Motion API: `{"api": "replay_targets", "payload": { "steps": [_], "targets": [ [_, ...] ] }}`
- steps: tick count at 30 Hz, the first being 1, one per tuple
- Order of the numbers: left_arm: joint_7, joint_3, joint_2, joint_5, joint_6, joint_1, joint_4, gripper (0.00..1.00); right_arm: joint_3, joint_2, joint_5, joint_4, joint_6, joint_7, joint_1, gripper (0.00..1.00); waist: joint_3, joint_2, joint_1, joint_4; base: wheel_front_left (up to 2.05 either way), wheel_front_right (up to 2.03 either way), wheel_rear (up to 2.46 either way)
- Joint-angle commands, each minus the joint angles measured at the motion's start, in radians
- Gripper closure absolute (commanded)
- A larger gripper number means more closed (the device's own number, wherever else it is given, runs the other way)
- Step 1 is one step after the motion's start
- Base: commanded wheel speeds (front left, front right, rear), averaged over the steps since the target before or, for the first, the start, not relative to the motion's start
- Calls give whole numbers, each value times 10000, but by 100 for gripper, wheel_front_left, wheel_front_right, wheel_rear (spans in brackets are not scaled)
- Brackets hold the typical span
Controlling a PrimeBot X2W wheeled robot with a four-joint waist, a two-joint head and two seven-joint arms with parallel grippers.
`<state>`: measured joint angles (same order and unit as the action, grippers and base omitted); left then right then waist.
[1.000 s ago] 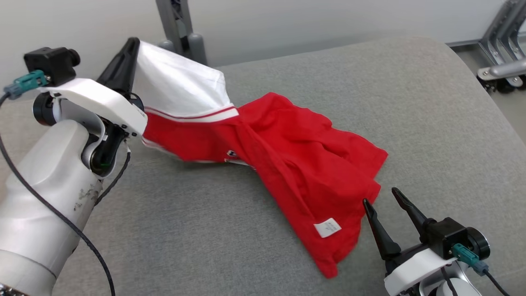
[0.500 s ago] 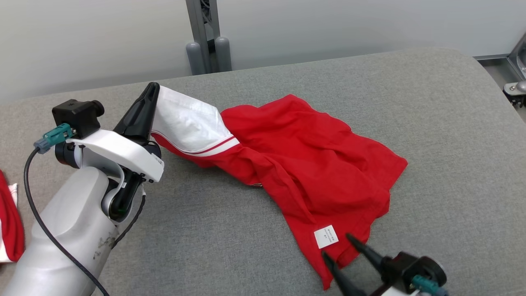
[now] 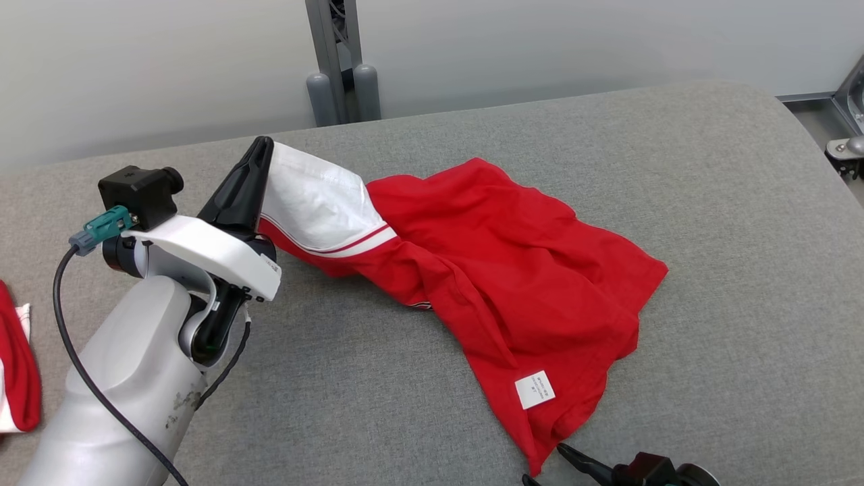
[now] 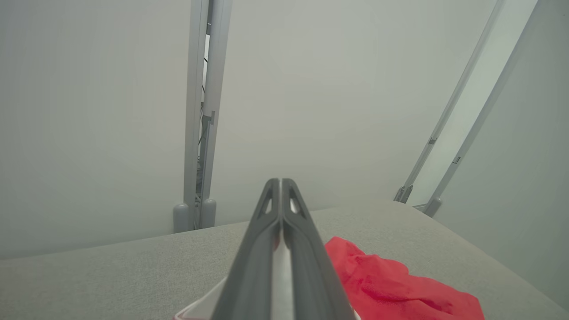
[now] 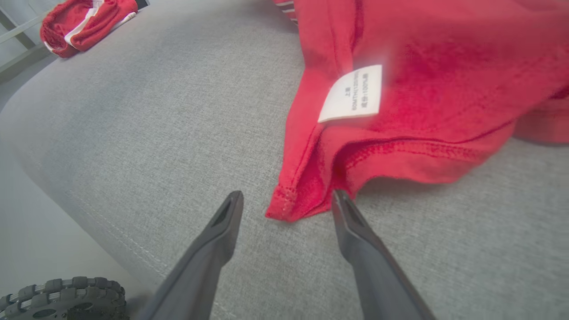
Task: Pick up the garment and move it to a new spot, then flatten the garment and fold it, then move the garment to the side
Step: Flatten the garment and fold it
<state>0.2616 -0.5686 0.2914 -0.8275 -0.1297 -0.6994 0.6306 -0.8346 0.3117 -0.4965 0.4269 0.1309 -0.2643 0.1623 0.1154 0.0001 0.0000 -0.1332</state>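
Flattening step, I judged. Red-and-white cotton garment (image 3: 513,270) lay crumpled on the grey padded desk (image 3: 709,169). Left fingers (image 3: 237,192) clamped its white far-left end. Right fingers (image 5: 355,226) stood apart, straddling the near hem corner (image 5: 284,209). Next: pinch there, stretch flat.

Loads of bare grey cushion (image 3: 742,223) right of the red garment (image 3: 526,270) and in front of it, easy to reach through there. On the left, the robot's left arm (image 3: 121,378) and another red bundle (image 3: 19,378) at the edge crowd things, and a metal post (image 3: 332,54) stands behind.
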Motion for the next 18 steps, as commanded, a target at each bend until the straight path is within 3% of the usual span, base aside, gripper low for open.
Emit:
{"api": "replay_targets", "payload": {
  "steps": [1,14,16,18],
  "targets": [
    [33,37,1,59,-8,127,-30,100,-43,-61,-85,87,-3,-16,102,0,1,-1,0,-2,0,0,0],
    [34,-40,20,11,-8,263,-67,100,-332,-170,-443,269,-3,-16,132,0,-100,-1,0,136,0,0,0],
    [34,-68,-15,-9,-8,278,-61,100,-350,-156,-476,282,-3,-16,146,8,-105,-1,0,178,0,0,0],
    [34,-99,-31,-35,-8,222,-64,100,-352,-114,-494,278,-3,-16,194,9,-66,-1,0,225,0,0,0]
  ]
}}
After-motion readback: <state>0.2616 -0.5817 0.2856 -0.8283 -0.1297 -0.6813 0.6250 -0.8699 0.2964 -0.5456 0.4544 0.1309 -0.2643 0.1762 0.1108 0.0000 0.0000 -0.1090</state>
